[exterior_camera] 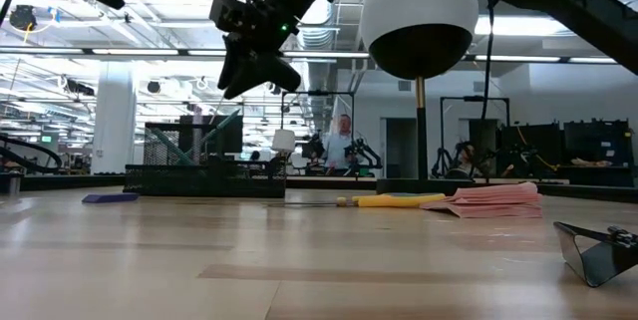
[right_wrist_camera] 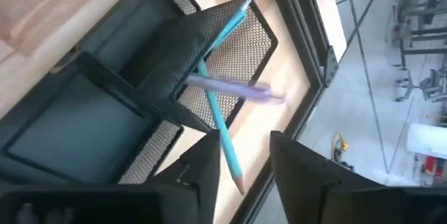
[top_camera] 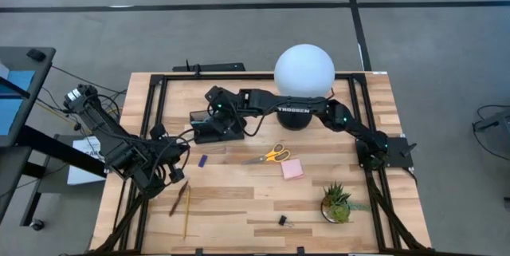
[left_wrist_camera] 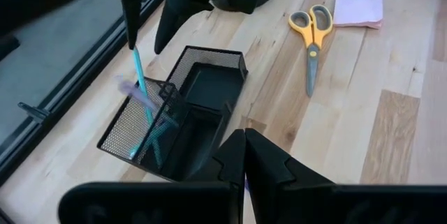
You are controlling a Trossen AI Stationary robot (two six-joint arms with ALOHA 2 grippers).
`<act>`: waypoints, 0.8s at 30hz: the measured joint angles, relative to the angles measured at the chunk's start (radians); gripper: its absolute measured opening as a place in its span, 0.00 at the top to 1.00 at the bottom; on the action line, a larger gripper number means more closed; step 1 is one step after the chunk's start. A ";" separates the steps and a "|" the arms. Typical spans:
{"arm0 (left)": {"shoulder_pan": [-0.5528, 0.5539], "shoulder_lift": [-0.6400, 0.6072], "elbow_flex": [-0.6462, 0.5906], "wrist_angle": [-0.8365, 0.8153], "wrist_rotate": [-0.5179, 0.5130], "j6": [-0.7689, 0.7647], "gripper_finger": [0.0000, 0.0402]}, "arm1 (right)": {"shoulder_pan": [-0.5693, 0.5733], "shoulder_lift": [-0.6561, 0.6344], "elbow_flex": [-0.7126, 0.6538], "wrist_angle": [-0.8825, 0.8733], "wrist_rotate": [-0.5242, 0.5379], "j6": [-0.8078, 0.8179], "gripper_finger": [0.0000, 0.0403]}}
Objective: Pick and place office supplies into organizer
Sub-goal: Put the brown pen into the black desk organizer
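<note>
Right claw (right_wrist_camera: 241,155): parted, straddling the teal pen (right_wrist_camera: 222,88) leaning in the organizer (left_wrist_camera: 178,112) cup.
Left claw (left_wrist_camera: 244,155): pinched shut, empty, nearer brown pen (top_camera: 178,198).

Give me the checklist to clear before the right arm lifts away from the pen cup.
1. Teal pen has its lower end inside the pen cup of the organizer: ok.
2. Right hand has its fingers apart: ok. Whether one finger touches the pen: cannot tell.
3. Purple pen stands upright in the cup: not ok, it is tilted across the teal pen.
4. Left hand is shut, empty and short of the organizer: ok.
5. Scissors and pink pad lie on the table apart from the organizer: ok.
6. There is room between the right arm and the lamp globe: cannot tell.
</note>
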 joint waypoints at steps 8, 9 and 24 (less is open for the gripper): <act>0.000 0.000 0.000 -0.001 0.002 -0.013 1.00 | 0.015 0.055 -0.001 0.141 0.050 0.037 0.58; 0.000 0.000 0.000 0.000 0.002 -0.024 1.00 | 0.023 0.058 -0.001 0.165 0.086 0.054 0.57; -0.008 0.138 0.001 0.075 0.191 -0.237 1.00 | 0.099 -0.064 0.000 -0.179 -0.203 0.619 0.76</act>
